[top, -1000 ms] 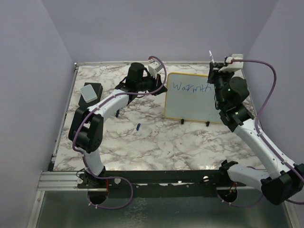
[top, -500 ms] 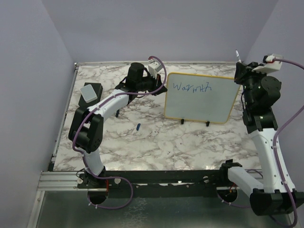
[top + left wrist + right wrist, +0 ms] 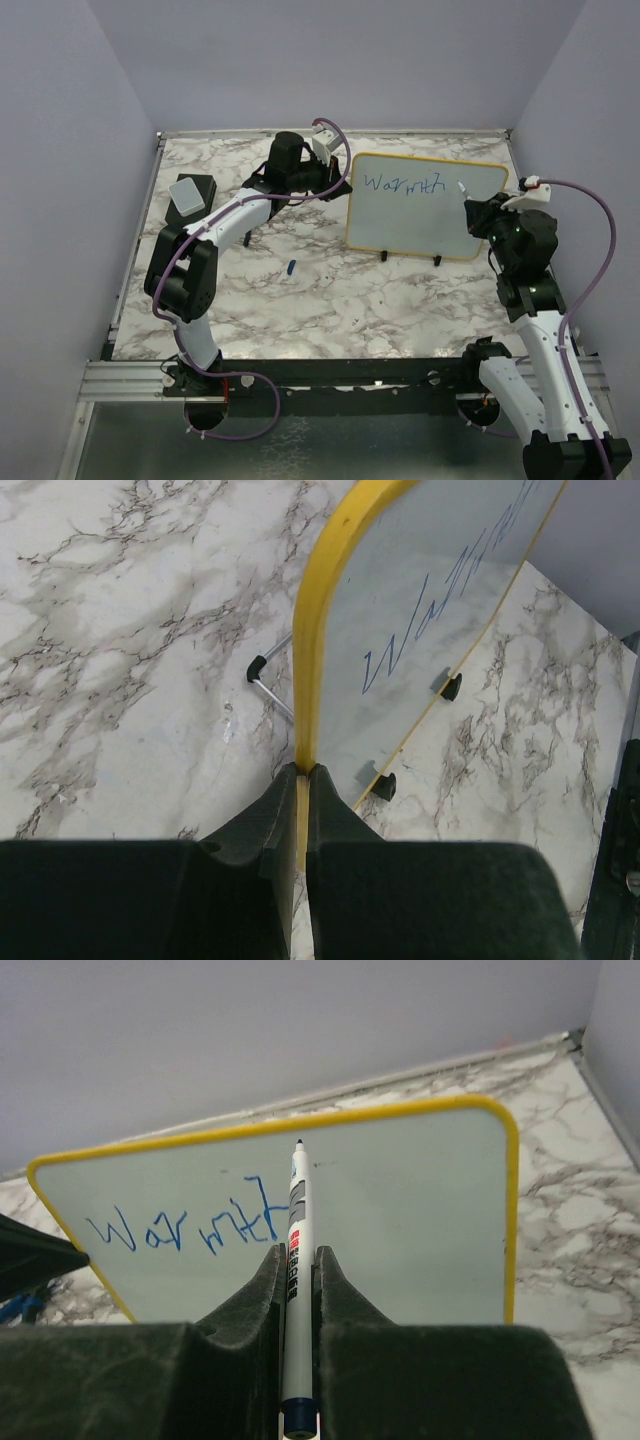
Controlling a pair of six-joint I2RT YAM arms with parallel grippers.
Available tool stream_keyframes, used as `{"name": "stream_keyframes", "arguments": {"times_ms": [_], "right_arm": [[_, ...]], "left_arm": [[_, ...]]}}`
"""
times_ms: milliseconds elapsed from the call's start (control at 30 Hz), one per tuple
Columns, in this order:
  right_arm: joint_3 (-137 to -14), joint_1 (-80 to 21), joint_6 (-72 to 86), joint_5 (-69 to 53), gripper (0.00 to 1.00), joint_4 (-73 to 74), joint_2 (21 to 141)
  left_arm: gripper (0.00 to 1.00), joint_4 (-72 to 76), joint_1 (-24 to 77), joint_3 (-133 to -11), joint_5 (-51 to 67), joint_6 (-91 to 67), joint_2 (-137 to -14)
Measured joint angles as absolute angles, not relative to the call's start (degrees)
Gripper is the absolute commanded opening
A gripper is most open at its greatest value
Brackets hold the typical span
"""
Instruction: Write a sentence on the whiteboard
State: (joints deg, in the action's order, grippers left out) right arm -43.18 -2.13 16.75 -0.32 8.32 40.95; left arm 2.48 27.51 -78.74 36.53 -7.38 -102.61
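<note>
– Where is the whiteboard standing?
– On the surface, left jaws pinching its edge. Right jaws are squeezing the marker in front of it.
– Danger?
– Pushing hard could be tipping it, smearing the sentence.

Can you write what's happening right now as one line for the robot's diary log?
left gripper: shut on whiteboard edge | right gripper: shut on marker | sentence: only "Warmth" written
</note>
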Motion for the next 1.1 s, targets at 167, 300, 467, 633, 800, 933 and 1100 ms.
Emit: {"name": "stream_keyframes", "arguments": {"times_ms": [167,300,467,633,800,933,1100], "right_arm": [[-39.4,-2.1,18.0,-0.4,0.01,8.2,40.7],[-38.2,-2.1,18.1,0.0,0.01,7.6,39.4],[-37.7,-2.1,18.2,1.3,0.01,6.1,37.6],[-37.4,-2.1,18.2,2.8,0.01,5.1,37.2],[-37.4,-2.1,18.2,4.2,0.01,3.9,37.9],[-37.3,-2.1,18.1,5.1,0.01,2.9,38.9],[-37.3,-2.1,18.1,5.9,0.01,2.5,39.8]], "left_arm": [[0.00,2.5,27.5,-78.7,36.5,-7.3,-102.6],[0.00,2.5,27.5,-78.7,36.5,-7.2,-102.6],[0.00,2.5,27.5,-78.7,36.5,-6.9,-102.6],[0.00,2.5,27.5,-78.7,36.5,-6.8,-102.6],[0.00,2.4,27.5,-78.7,36.5,-6.5,-102.6],[0.00,2.4,27.5,-78.7,36.5,-6.5,-102.6],[0.00,2.4,27.5,-78.7,36.5,-6.4,-102.6]]}}
